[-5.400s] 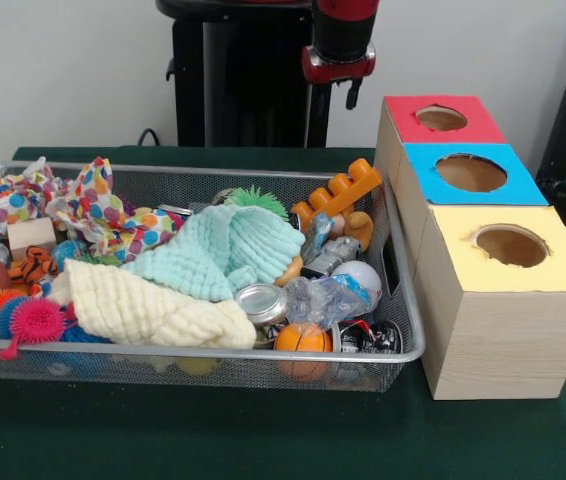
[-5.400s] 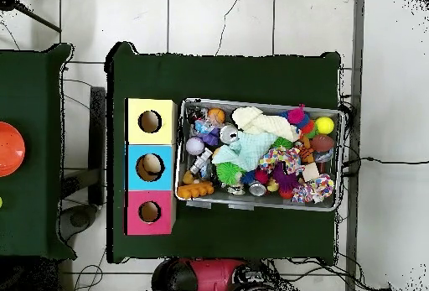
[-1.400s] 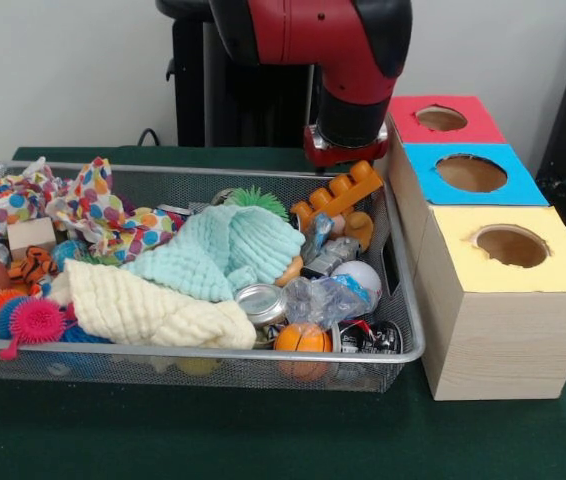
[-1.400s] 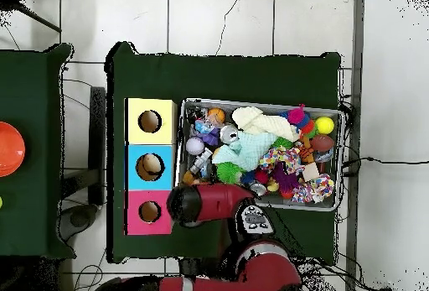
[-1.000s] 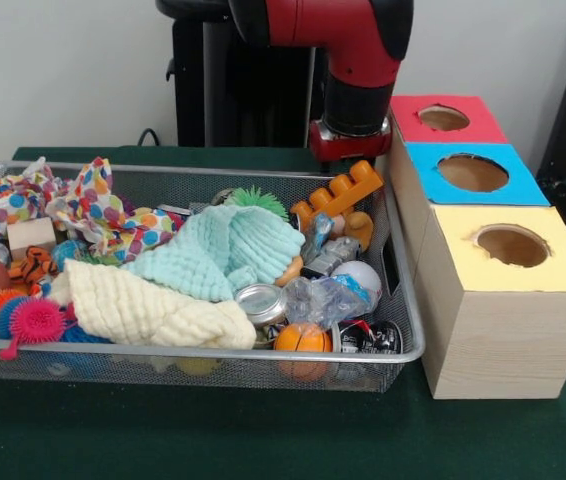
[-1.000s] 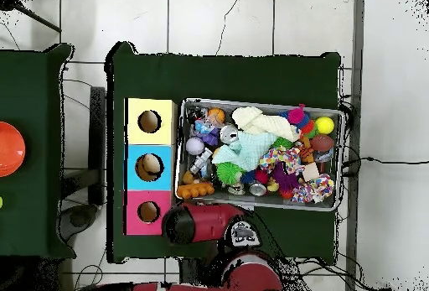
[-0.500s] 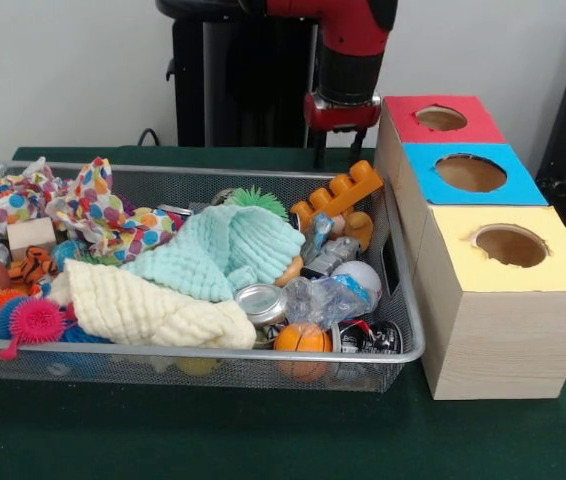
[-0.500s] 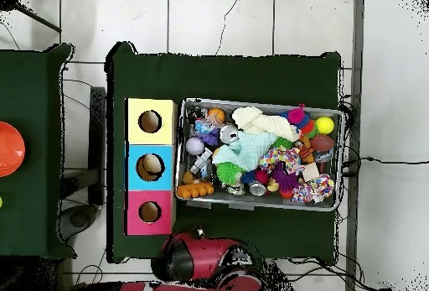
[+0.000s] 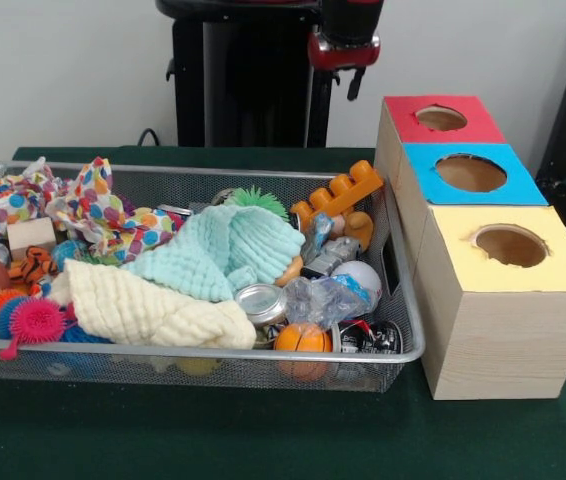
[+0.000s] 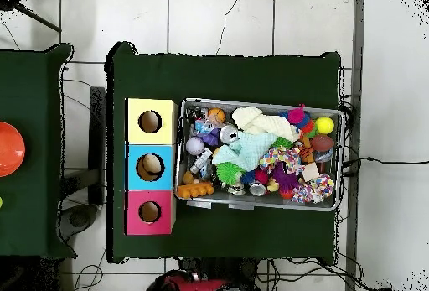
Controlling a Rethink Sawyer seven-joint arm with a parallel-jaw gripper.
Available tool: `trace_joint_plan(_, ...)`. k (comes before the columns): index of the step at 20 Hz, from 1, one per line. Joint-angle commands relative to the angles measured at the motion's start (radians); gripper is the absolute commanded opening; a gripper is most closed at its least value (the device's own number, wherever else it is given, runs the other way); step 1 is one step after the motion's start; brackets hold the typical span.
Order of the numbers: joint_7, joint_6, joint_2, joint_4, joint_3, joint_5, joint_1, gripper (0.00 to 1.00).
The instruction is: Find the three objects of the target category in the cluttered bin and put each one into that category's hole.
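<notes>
Green table below, arm raised; gripper holding nothing, though whether it is open or closed cannot be told.

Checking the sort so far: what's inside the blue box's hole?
Overhead, the blue box shows only bare tan wood inside; no object can be seen.

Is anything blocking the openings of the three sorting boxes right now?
Nothing visible covers them. The red hole, blue hole and yellow hole are all open from above; the hand sits high behind the bin, clear of the boxes.
</notes>
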Motion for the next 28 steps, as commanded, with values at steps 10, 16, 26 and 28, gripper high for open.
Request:
trace_joint_plan(10, 0.119, 0.472, -0.635, 0.152, 0.089, 0.098, -0.08, 1.0)
trace_joint_plan(16, 0.085, 0.586, -0.698, 0.138, 0.144, 0.151, -0.128, 1.0)
trace_joint_plan(26, 0.083, 0.567, -0.724, 0.174, 0.142, 0.196, -0.132, 1.0)
trace_joint_plan(28, 0.079, 0.557, -0.693, 0.131, 0.168, 0.19, -0.127, 1.0)
